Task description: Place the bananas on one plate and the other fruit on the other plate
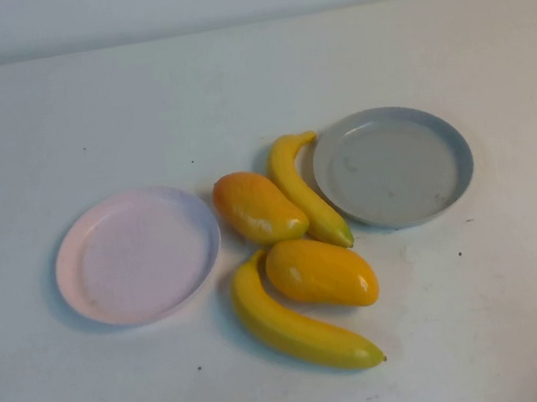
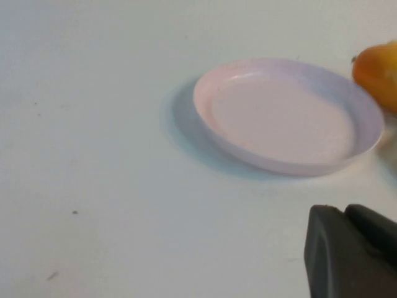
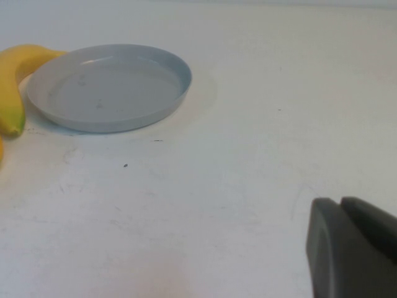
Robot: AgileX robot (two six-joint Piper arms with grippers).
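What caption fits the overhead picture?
Two bananas and two mangoes lie between empty pink and grey plates.

No text, labels, brands, nos. or signs can be read on any obj. in any view; plates, fruit and table surfaces are seen plain, w/o markings.
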